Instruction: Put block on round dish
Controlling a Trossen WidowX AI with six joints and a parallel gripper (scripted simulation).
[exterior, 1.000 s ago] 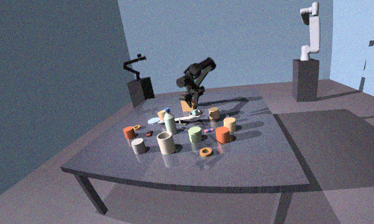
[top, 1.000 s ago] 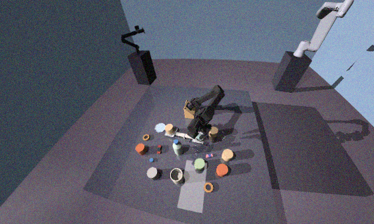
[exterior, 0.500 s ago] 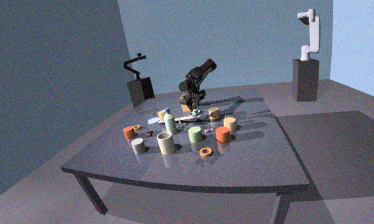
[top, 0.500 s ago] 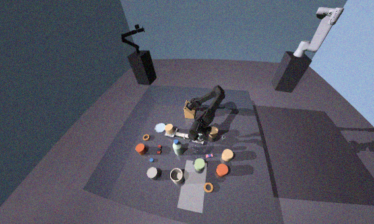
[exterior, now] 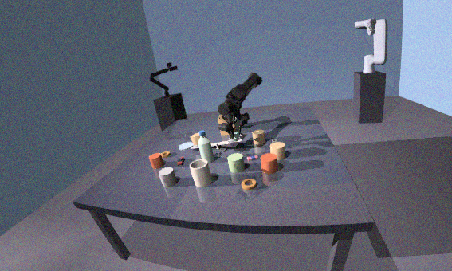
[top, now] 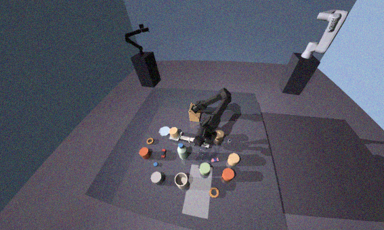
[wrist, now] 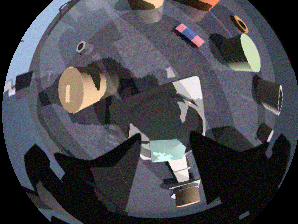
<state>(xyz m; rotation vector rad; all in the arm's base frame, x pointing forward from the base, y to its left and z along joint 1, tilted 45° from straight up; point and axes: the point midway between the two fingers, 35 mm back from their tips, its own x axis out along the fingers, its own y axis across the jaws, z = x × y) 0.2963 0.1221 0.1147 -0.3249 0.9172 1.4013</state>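
The balance point(top: 187, 139) point(exterior: 223, 143) point(wrist: 192, 87) bears a tan cup point(top: 173, 132) point(exterior: 195, 139) point(wrist: 187, 197) on its left end. Another tan cup point(top: 219, 136) point(exterior: 258, 138) point(wrist: 92, 89) stands on the table just right of the balance. A small pale teal block point(exterior: 236, 136) point(wrist: 168, 151) is uncovered on the right end; the arm hides it in the top view. My gripper point(top: 200, 141) point(exterior: 233, 136) point(wrist: 165, 136) is low over that end, its fingers partly open on either side of the block, with gaps visible in the wrist view. The round pale blue dish point(top: 164, 131) point(exterior: 185, 146) lies beyond the left end, with no cup above it.
A bottle point(top: 182, 152) point(exterior: 206, 150) stands close in front of the beam. A wooden block-like object point(top: 194, 115) is behind it. Green point(top: 204, 168), red point(top: 227, 174) and light tan point(top: 233, 159) cylinders, a mug point(top: 181, 180) and a ring point(top: 214, 193) stand or lie toward the front.
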